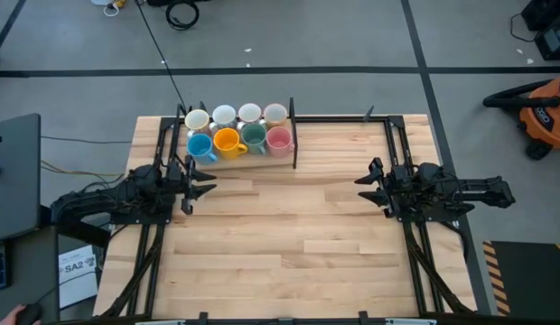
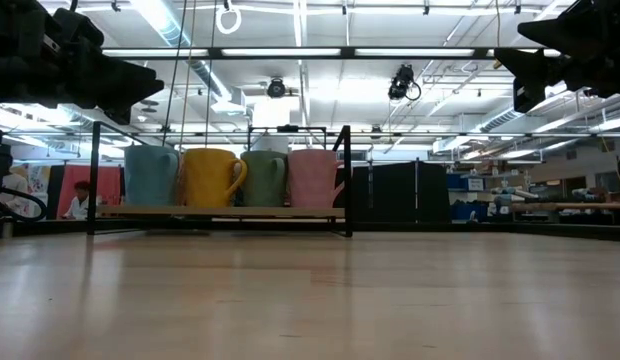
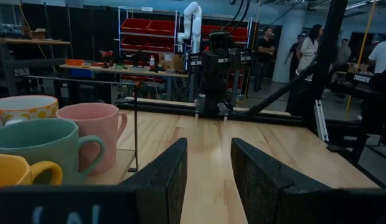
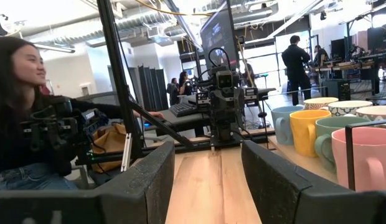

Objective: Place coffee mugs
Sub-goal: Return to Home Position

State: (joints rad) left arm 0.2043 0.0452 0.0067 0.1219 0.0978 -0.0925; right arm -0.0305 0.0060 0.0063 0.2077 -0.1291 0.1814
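Eight coffee mugs stand upright in two rows on a low black-framed wooden rack (image 1: 294, 144) at the table's far edge. The far row is four white or cream mugs (image 1: 237, 115). The near row is blue (image 1: 200, 146), orange (image 1: 228, 142), dark green (image 1: 254, 137) and pink (image 1: 279, 140), also seen as blue (image 2: 150, 175), orange (image 2: 210, 177), green (image 2: 262, 178) and pink (image 2: 312, 178). My left gripper (image 1: 206, 183) (image 3: 208, 168) hovers open near the blue mug, pointing toward the table's right. My right gripper (image 1: 363, 185) (image 4: 208, 168) hovers open at the right, facing it.
Black frame rails (image 1: 393, 144) run along the table's left and right sides under each arm. Bare wooden tabletop (image 1: 289, 226) lies between the grippers and toward the near edge. A seated person (image 4: 18, 112) is beyond the table's left side; an orange vacuum (image 1: 537, 113) stands on the floor at right.
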